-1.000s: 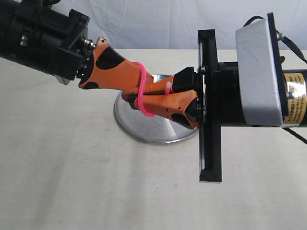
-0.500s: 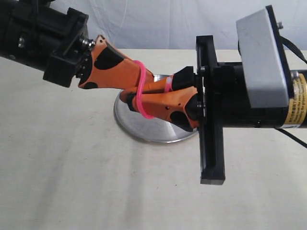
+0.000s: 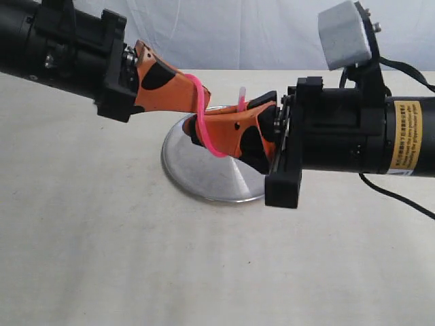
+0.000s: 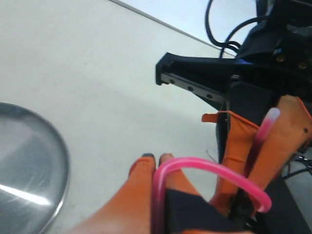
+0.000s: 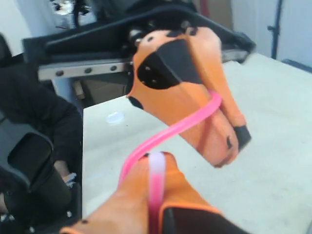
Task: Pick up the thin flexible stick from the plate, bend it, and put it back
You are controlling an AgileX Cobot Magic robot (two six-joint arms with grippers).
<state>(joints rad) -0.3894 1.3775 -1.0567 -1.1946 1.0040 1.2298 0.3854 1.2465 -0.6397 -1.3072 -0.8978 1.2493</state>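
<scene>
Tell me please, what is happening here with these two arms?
The left gripper and the right gripper each pinch one end of the pink stick and hold it in the air above the plate. The stick is bent into a tight loop between them. The plate lies bare on the table; the stick is not yet put back.

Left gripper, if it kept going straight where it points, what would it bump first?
Probably the right gripper, which faces the left gripper closely above the plate, both holding the bent pink stick. Depth is hard to judge.
</scene>
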